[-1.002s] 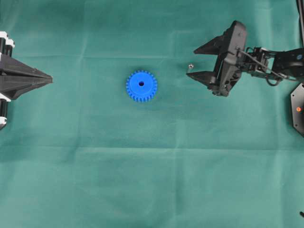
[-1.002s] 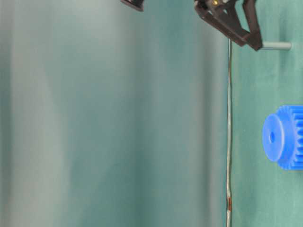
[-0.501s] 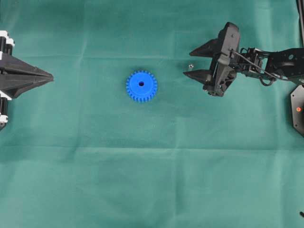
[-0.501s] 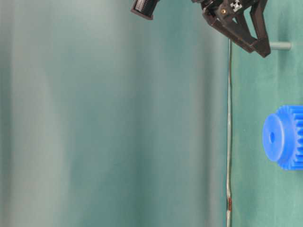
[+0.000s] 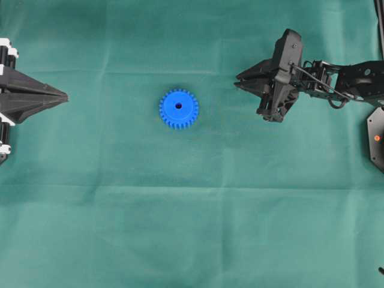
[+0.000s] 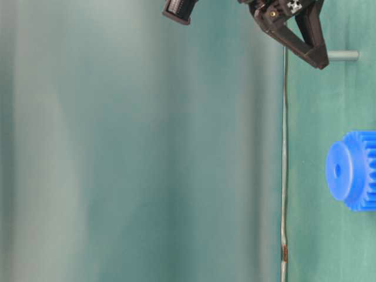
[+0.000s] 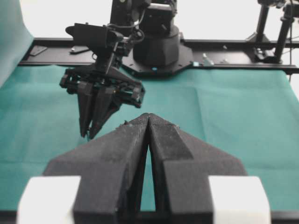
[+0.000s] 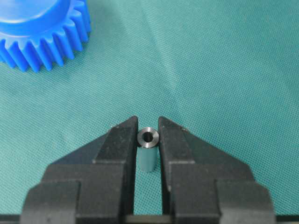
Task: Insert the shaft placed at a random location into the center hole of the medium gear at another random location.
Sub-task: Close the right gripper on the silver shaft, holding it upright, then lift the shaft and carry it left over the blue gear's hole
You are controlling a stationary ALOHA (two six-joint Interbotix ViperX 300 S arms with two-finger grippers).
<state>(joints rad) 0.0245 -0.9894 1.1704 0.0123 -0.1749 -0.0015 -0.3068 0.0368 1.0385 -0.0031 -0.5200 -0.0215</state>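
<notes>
The blue medium gear lies flat on the green cloth, its center hole facing up; it also shows in the table-level view and the right wrist view. The silver shaft stands upright on the cloth to the gear's right, its top end held between the right gripper's fingertips. In the overhead view the right gripper covers the shaft. The shaft's lower part shows in the table-level view. My left gripper is shut and empty at the left edge, far from the gear.
A black device with a red light sits at the right edge. The right arm reaches in from the right. The right arm's base and a black rail stand beyond the cloth's far edge.
The right gripper has moved left over the shaft and closed its jaws from wide open onto it. The gear and left gripper have not moved.
</notes>
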